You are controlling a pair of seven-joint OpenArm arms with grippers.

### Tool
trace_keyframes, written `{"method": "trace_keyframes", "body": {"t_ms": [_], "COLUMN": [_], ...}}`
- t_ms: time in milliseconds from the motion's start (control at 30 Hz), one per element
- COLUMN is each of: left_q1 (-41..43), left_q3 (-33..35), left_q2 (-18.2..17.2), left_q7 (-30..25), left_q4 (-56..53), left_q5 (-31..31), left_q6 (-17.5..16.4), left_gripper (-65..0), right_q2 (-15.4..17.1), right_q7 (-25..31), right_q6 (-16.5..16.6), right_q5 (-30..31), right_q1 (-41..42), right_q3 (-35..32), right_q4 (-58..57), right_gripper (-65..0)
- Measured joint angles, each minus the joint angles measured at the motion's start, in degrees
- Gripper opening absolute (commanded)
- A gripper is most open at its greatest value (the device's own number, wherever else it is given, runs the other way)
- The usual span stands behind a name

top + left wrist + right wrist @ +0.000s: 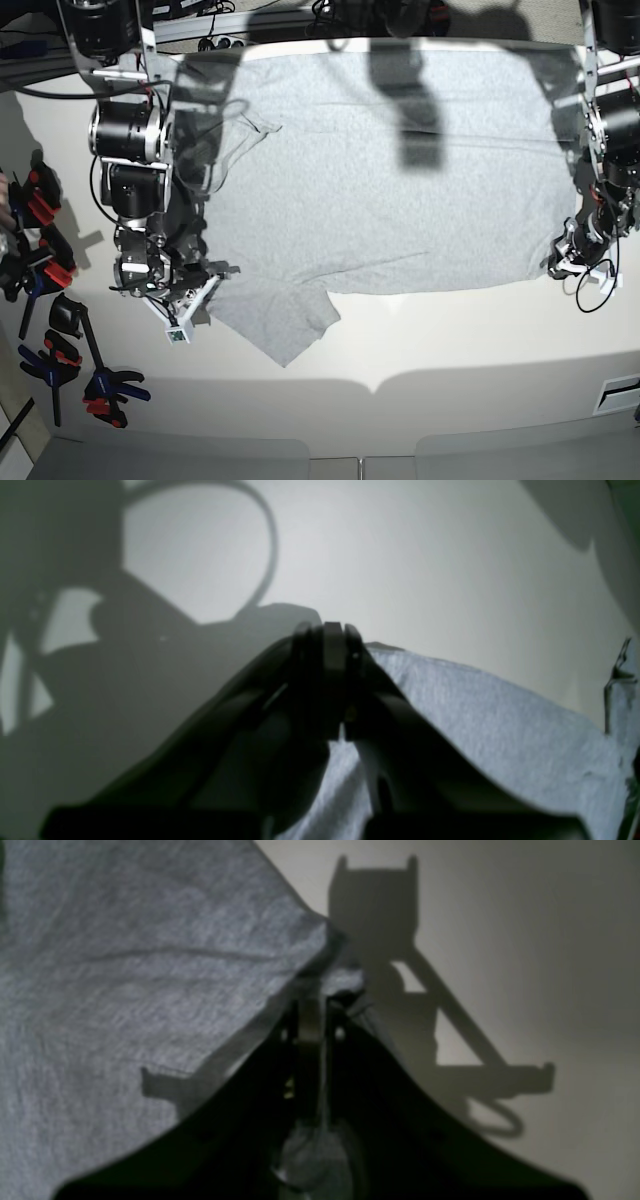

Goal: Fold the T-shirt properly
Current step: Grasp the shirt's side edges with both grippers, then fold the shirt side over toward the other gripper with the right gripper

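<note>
Surface: the white surface [430,340] is smooth and bright, with dark arm shadows on it.
T-shirt: the grey T-shirt [400,190] lies spread flat on the surface, plain side up, one sleeve sticking out toward the front.
Left claw: the left claw [332,640] is squeezed tight on the T-shirt's edge, at the base view's right.
Right claw: the right claw [320,1005] is pinched tight on a corner of the T-shirt.
Side: black clamps [50,300] with red and blue bits lie together at the surface's far left.

Spring clamps [45,300] scattered along white table [450,350] edge, black with red grips.
</note>
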Motion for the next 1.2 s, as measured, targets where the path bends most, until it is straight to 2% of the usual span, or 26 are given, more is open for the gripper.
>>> {"method": "trace_keyframes", "body": {"t_ms": [67,167,267,400,500,633,733,800,900,967,1067,1200], "left_q1": [0.2,2.2,7.1,14.0,20.3,28.4,34.3,37.4,40.4,41.9,44.4,47.3], "left_q3": [0.0,0.1,0.1,0.2,0.2,0.3,0.4,0.5,0.5,0.4,0.4,0.4], "left_q2": [0.0,0.1,0.1,0.1,0.1,0.0,0.0,0.2,0.0,-0.1,-0.1,-0.1], "left_q7": [4.8,11.2,12.9,12.9,12.5,13.2,13.8,13.2,11.8,12.0,12.8,13.2], "left_q4": [2.6,7.7,14.5,25.0,34.1,47.4,58.1,65.0,72.4,75.5,79.0,83.8], "left_q5": [0.2,-3.1,-6.8,-6.8,-7.3,-6.3,-3.0,-0.1,4.9,9.5,12.9,15.6], "left_q6": [-0.3,-4.0,-5.0,-4.7,-1.6,0.9,3.9,7.8,16.5,20.1,22.9,23.6], "left_gripper": [-65.0,-65.0,-65.0,-65.0,-65.0,-65.0,-65.0,-65.0,-65.0,-65.0,-65.0,-65.0], "right_q2": [-0.2,-0.2,-0.3,-0.4,-0.4,-0.3,-0.3,-0.5,-0.4,-0.5,-0.5,-0.6], "right_q7": [-0.7,-1.6,-3.8,-7.0,-9.2,-11.1,-12.1,-12.6,-12.8,-13.0,-13.0,-13.2], "right_q6": [0.0,0.4,3.9,4.2,4.2,4.0,4.0,4.0,4.1,4.1,4.1,4.1], "right_q5": [1.7,4.1,6.5,8.5,9.2,9.1,9.2,9.4,9.3,9.3,9.3,9.4], "right_q1": [-0.3,-0.9,-2.1,-5.9,-9.7,-15.1,-19.6,-22.9,-27.4,-30.4,-34.8,-39.2], "right_q3": [0.0,0.0,0.0,0.0,0.0,0.0,0.0,0.5,2.3,4.3,8.3,14.0], "right_q4": [1.5,4.9,9.7,18.1,25.4,34.9,41.5,45.8,51.2,54.6,59.4,64.8], "right_gripper": [-65.0,-65.0,-65.0,-65.0,-65.0,-65.0,-65.0,-65.0,-65.0,-65.0,-65.0,-65.0]}}
